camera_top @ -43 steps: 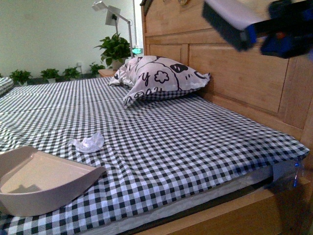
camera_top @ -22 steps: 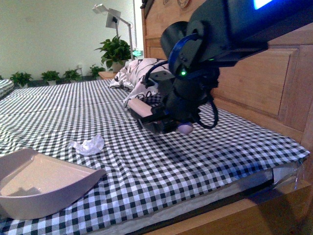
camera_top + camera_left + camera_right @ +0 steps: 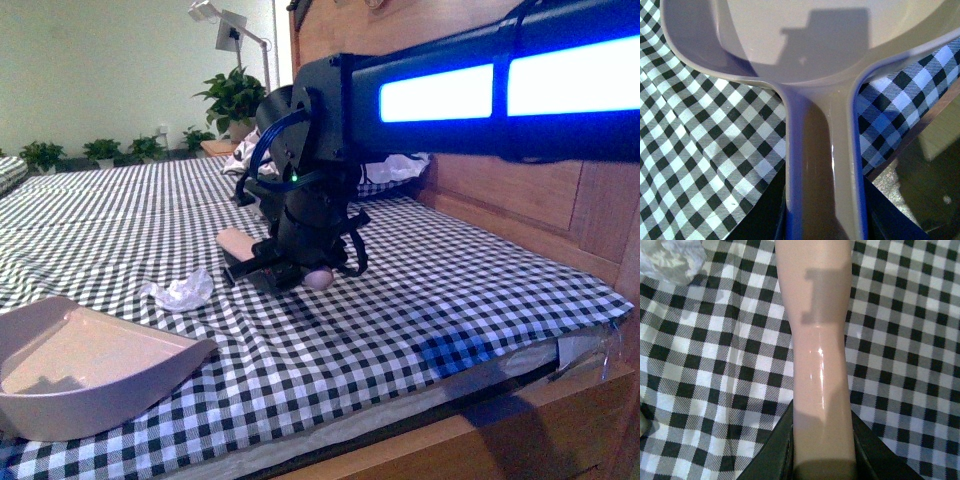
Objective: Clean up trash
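Observation:
The trash (image 3: 180, 293), a small crumpled white tissue wad, lies on the checked bedsheet (image 3: 420, 300); it also shows at a corner of the right wrist view (image 3: 669, 259). My right gripper (image 3: 292, 268) hangs low over the sheet just right of the wad, shut on the brush (image 3: 238, 243), whose pale pink handle (image 3: 819, 340) runs out between the jaws (image 3: 822, 455). The pinkish dustpan (image 3: 95, 365) rests on the sheet at the near left, its open mouth toward the wad. My left gripper (image 3: 822, 222) is shut on the dustpan handle (image 3: 821, 160); the pan (image 3: 805, 45) holds nothing.
The right arm (image 3: 480, 95) with its lit blue panels spans the upper right and hides most of the pillow (image 3: 400, 166). A wooden headboard (image 3: 520, 200) stands along the right. The bed's front edge (image 3: 480, 400) runs close below. Potted plants (image 3: 236, 100) stand at the back.
The right arm has swung down and leftward across the bed with the brush, ending low beside the tissue wad. The dustpan and the wad have not moved.

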You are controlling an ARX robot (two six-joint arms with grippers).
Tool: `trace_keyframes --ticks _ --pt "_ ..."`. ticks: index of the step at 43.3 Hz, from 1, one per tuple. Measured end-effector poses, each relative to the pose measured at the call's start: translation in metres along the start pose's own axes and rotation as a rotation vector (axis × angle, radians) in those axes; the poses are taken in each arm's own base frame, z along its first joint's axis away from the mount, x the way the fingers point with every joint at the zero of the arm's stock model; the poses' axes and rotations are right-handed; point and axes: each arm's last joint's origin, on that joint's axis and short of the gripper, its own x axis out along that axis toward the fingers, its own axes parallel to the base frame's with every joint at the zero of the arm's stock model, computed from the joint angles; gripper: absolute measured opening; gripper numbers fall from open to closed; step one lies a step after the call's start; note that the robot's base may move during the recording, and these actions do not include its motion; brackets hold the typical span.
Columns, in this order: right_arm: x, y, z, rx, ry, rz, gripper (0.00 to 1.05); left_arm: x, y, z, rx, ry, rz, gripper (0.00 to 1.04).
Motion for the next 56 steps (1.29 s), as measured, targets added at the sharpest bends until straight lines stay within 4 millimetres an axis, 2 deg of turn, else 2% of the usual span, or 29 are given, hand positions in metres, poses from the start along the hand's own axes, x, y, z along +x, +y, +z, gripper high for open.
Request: trace_keyframes --ticks 6,19,25,33,39,41,46,51,54,56 --pt "0.008 0.005 -0.002 -0.016 0.014 -0.009 0.2 0.0 0.0 0.0 0.0 0.0 0.0 0.26" --pt "0.003 0.017 0.001 -0.06 0.015 0.034 0.2 0.0 0.0 0.0 0.0 0.0 0.0 0.26" --pt "-0.006 0.029 0.0 -0.119 0.044 0.199 0.2 0.0 0.0 0.0 0.001 0.0 0.0 0.26" --pt "-0.019 0.032 0.0 -0.164 0.063 0.337 0.2 0.0 0.0 0.0 0.001 0.0 0.0 0.26" --pt "-0.041 0.018 0.004 -0.164 0.054 0.45 0.2 0.0 0.0 0.0 0.002 0.0 0.0 0.26" --pt "-0.055 0.005 0.007 -0.147 0.036 0.488 0.2 0.0 0.0 0.0 0.002 0.0 0.0 0.26" --pt "-0.071 -0.024 0.021 -0.106 -0.091 0.406 0.2 0.0 0.0 0.0 0.003 0.0 0.0 0.26" --pt "-0.07 -0.042 0.027 -0.07 -0.15 0.215 0.2 0.0 0.0 0.0 0.003 0.0 0.0 0.26" --pt "-0.06 -0.04 0.021 -0.082 -0.119 0.145 0.2 0.0 0.0 0.0 0.003 0.001 0.001 0.26" --pt "-0.048 -0.031 0.014 -0.099 -0.088 0.143 0.2 0.0 0.0 0.0 0.003 0.001 0.001 0.26"
